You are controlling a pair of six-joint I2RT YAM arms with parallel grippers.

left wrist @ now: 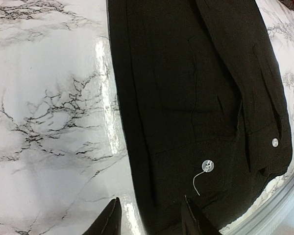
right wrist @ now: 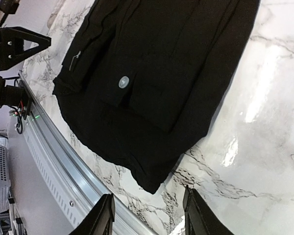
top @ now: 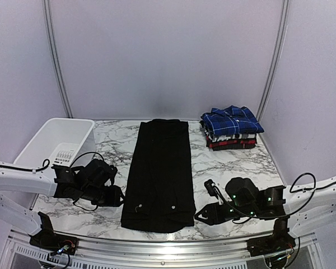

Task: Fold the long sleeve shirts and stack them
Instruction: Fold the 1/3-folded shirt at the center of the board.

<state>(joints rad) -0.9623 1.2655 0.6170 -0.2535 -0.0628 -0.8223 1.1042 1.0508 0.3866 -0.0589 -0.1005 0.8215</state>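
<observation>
We are seeing the black shirt (top: 159, 174) lying flat as a long strip down the middle of the counter (top: 218, 165) — plaid shirts (top: 231, 128) are sitting stacked at far right. Left end effector (left wrist: 152, 221) is hovering half-open across the shirt's near left edge, gripping nothing. Right end effector (right wrist: 149, 215) is hanging half-open and empty just off the near right corner.

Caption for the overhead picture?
Black shirt lies folded lengthwise between left gripper and right gripper; plaid shirts stacked far right.

The shirt (top: 159, 174) is plain black, the table (top: 229, 162) white marble veined grey.
</observation>
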